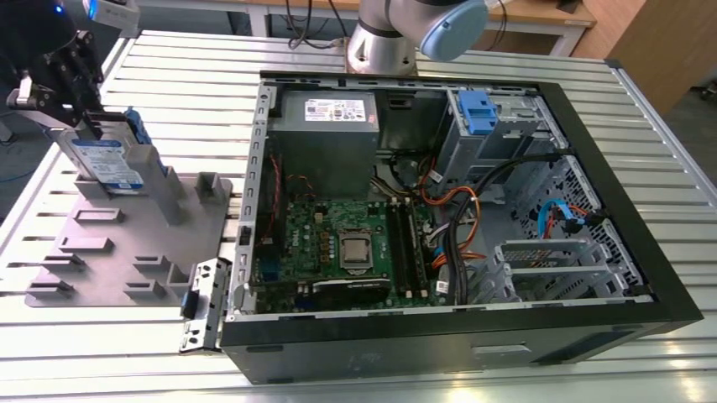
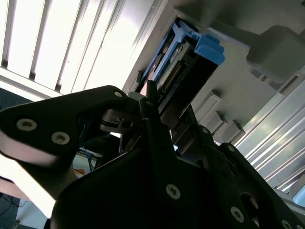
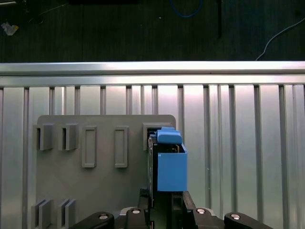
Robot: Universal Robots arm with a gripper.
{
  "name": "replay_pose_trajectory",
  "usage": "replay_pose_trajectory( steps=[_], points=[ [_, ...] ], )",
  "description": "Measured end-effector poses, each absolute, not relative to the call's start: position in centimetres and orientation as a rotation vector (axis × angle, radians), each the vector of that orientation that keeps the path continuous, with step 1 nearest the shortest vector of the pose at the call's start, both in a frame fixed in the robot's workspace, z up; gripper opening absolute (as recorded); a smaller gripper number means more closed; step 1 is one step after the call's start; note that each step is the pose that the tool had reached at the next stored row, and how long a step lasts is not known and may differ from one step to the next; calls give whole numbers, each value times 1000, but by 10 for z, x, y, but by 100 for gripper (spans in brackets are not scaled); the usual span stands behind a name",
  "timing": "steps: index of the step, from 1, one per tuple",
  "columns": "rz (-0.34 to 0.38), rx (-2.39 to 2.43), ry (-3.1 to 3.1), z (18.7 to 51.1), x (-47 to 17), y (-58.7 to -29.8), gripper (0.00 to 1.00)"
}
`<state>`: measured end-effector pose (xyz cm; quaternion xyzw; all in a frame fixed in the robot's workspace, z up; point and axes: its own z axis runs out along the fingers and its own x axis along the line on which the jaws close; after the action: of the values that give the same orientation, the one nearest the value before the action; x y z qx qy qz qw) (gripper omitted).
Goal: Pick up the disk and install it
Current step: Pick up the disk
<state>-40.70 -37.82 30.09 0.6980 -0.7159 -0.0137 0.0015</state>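
Note:
The disk (image 1: 114, 161) stands on edge at the back of the grey fixture plate (image 1: 123, 252), at the exterior view's left. Its blue-and-white label faces the camera, and a blue side rail (image 1: 137, 126) shows along its far edge. My gripper (image 1: 92, 126) comes down on it from above, with the black fingers closed against its two flat faces. In the first wrist view the disk's blue rail (image 3: 170, 167) rises between the fingers (image 3: 143, 210). The second wrist view shows the disk (image 2: 183, 71) running away from the black finger links.
The open computer case (image 1: 583, 151) lies on the slatted metal table (image 1: 627, 92). It holds a grey power-supply box (image 1: 331, 113), a motherboard (image 1: 348, 243), cables and a drive cage with a bare blue bracket (image 1: 476, 113). The fixture plate carries several upright grey slots (image 1: 207, 185).

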Motion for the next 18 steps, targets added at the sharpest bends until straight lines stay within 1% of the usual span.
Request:
replay_pose_trajectory(
  steps=[18],
  points=[
    [-43, 2191, -2247, 304, -407, -378, 35]
  ],
)
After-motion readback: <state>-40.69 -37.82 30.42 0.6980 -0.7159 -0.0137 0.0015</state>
